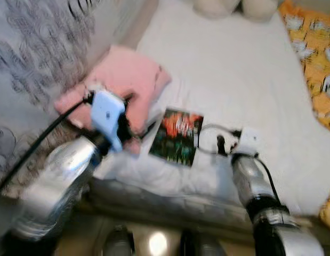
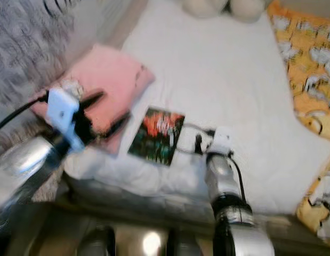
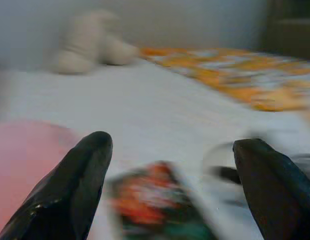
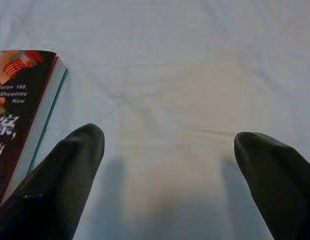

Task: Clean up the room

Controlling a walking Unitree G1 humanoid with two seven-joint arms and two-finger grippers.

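Note:
A book [image 1: 178, 136] with a red, green and black cover lies flat on the white bed sheet [image 1: 234, 80] near the bed's front edge. To its left lies a pink folded cloth or cushion [image 1: 127, 74]. My left gripper [image 2: 109, 111] hovers open over the near corner of the pink item, just left of the book. In the left wrist view its fingers [image 3: 84, 175] stand wide apart with the blurred book [image 3: 155, 210] between them. My right gripper [image 4: 167, 136] is open above bare sheet just right of the book [image 4: 19, 110], holding nothing.
A pale stuffed toy [image 1: 234, 6] sits at the far end of the bed. An orange patterned blanket [image 1: 316, 58] covers the bed's right side. A grey patterned surface [image 1: 31, 48] rises on the left. The mattress front edge [image 1: 170, 200] is right before me.

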